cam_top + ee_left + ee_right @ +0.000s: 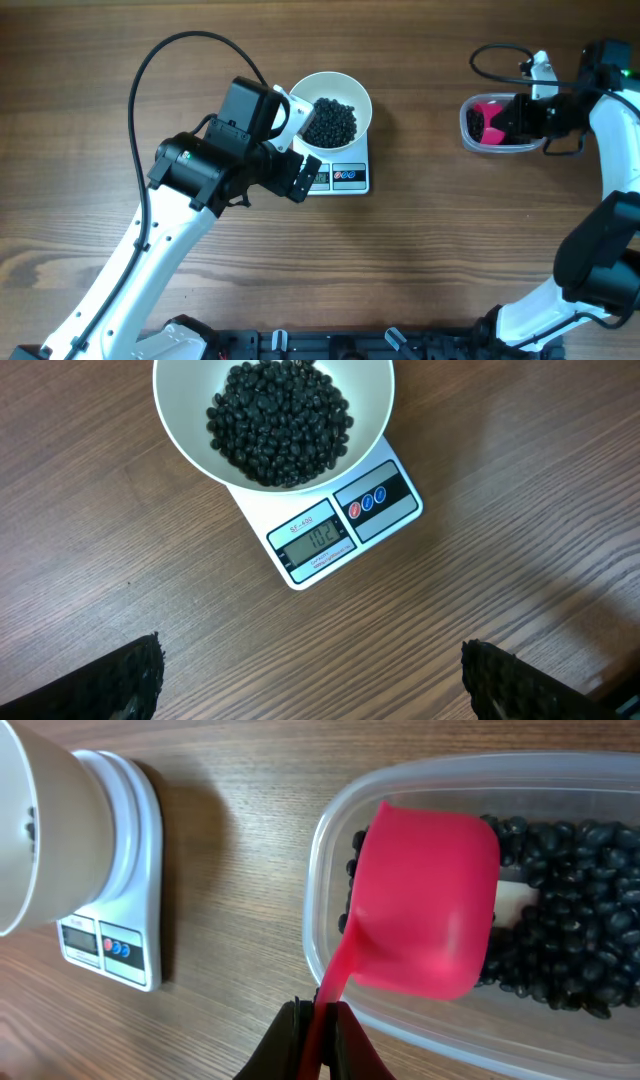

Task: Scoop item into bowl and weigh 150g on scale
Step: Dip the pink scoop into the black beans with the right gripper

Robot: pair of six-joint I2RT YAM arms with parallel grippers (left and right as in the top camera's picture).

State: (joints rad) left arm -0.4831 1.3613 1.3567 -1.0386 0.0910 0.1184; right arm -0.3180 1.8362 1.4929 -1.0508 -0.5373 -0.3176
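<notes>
Right fingers [288, 1038] clamped on the pink scoop [425, 910] by its handle, its cup in the tub [322, 850] of beans [570, 920]. Bowl [330, 82], on the scale [348, 178], lies well apart to that arm's left. The left fingers [125, 680], spread and empty, hover nearer it.

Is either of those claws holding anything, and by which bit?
The right gripper pinches the pink scoop by the end of its handle; the left gripper is open, holding nothing.

Pink scoop [425, 915] in clear tub [316, 880]
</notes>
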